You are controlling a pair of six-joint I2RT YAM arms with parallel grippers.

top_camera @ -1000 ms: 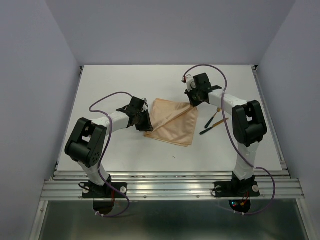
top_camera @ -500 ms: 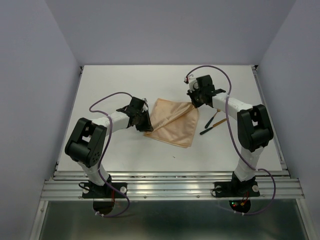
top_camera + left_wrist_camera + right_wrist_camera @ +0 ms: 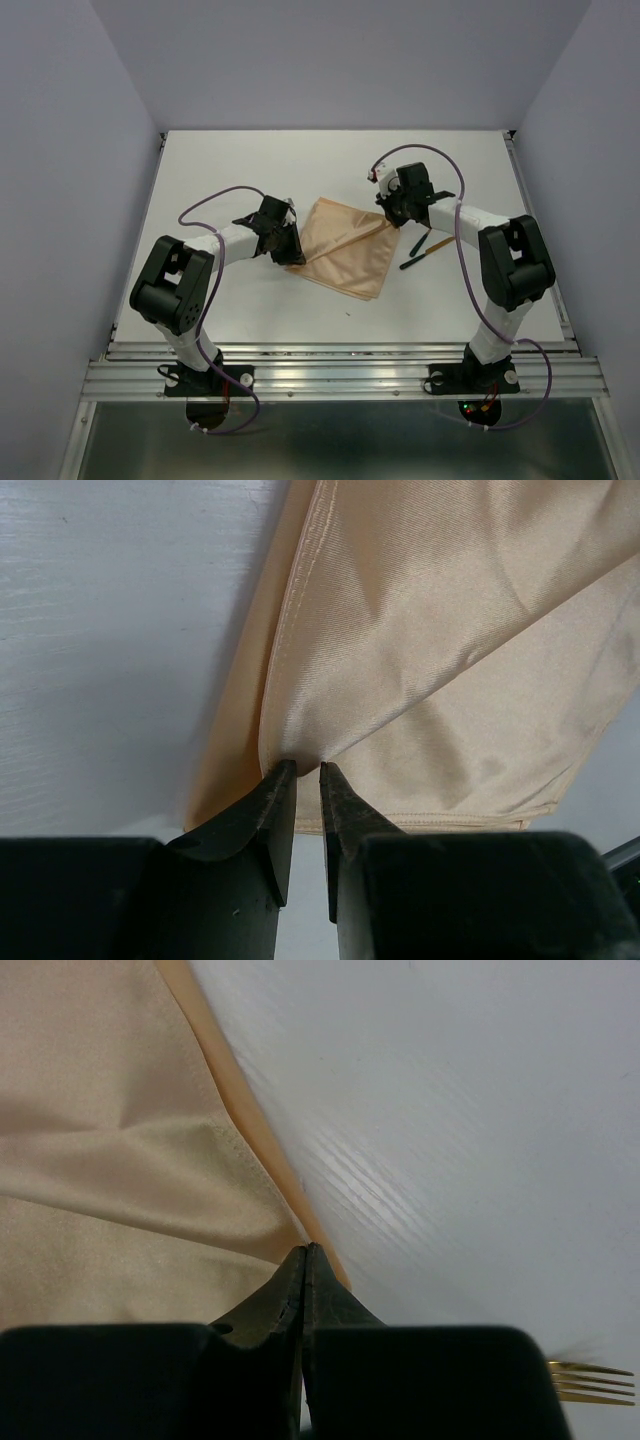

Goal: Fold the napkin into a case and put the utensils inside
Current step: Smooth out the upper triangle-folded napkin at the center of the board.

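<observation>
The peach-orange napkin (image 3: 345, 255) lies folded over itself mid-table, with a raised ridge running diagonally across its top layer. My left gripper (image 3: 291, 248) sits at its left edge. In the left wrist view the jaws stand nearly together (image 3: 300, 767), pinching a pucker of napkin (image 3: 430, 630). My right gripper (image 3: 390, 214) is at the napkin's far right corner. There its jaws are pressed together (image 3: 305, 1250) on the hem of the cloth (image 3: 120, 1160). The utensils (image 3: 425, 246) lie on the table right of the napkin. Gold fork tines (image 3: 590, 1380) show in the right wrist view.
The white table (image 3: 250, 170) is walled by grey panels at the left, back and right. Purple cables (image 3: 215, 198) loop over both arms. The right arm's elbow (image 3: 515, 262) hangs over the table's right side, close to the utensils.
The right gripper has shifted slightly right and nearer with the napkin corner, and its elbow swung rightward. The diagonal ridge has drawn tighter. The left arm has stayed put.
</observation>
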